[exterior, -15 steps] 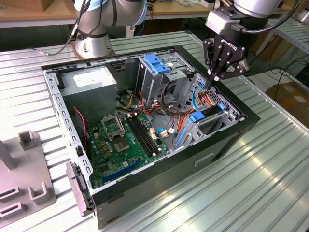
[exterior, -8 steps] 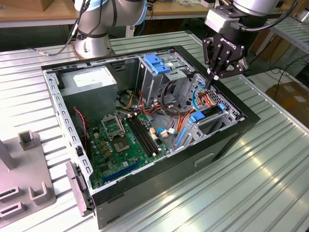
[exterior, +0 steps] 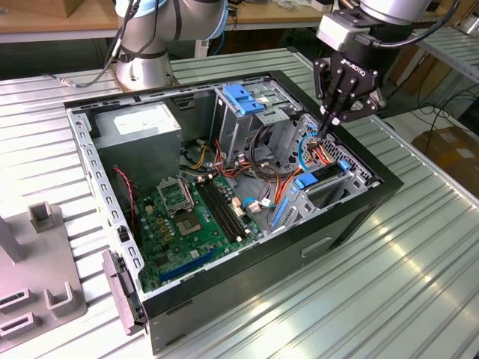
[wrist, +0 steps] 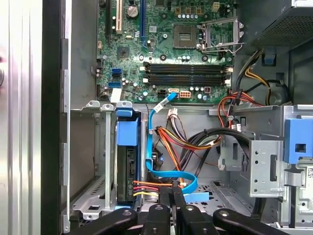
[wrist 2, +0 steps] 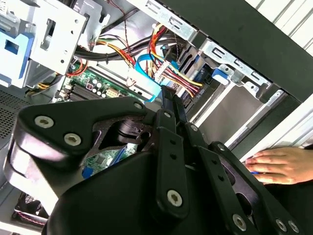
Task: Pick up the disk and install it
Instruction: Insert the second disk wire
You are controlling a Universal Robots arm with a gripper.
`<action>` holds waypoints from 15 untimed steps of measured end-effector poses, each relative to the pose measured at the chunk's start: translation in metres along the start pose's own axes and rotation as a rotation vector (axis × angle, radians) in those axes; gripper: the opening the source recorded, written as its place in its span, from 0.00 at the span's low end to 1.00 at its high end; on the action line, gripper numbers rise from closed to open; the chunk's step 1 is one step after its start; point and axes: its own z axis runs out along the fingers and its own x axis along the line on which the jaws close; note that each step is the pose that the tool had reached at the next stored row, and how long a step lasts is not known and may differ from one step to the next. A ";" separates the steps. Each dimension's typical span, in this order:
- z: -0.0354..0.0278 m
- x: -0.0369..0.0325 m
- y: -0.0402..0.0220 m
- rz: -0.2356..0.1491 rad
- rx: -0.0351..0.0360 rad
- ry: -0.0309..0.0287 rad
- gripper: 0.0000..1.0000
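The open computer case (exterior: pixel 352 217) fills the centre of the exterior view. Inside it lie the green motherboard (exterior: pixel 191 217) at lower left, the grey power supply box (exterior: pixel 138 123) at upper left, and a metal cage with a blue tab (exterior: pixel 243 101) at upper centre. The disk (wrist: pixel 128 164) stands on edge in the bay at lower left of the first wrist view, blue rail on top, cables plugged in. The gripper (exterior: pixel 331 120) hangs over the case's upper right corner, jaws clenched on the blue cable. A hand (wrist 2: pixel 279 164) rests at the right edge of the second wrist view.

bright even light | glare on table (exterior: pixel 419 247) | wrist views sharp
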 end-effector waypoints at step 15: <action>0.0075 -0.0213 -0.0001 0.000 -0.0008 0.0960 0.29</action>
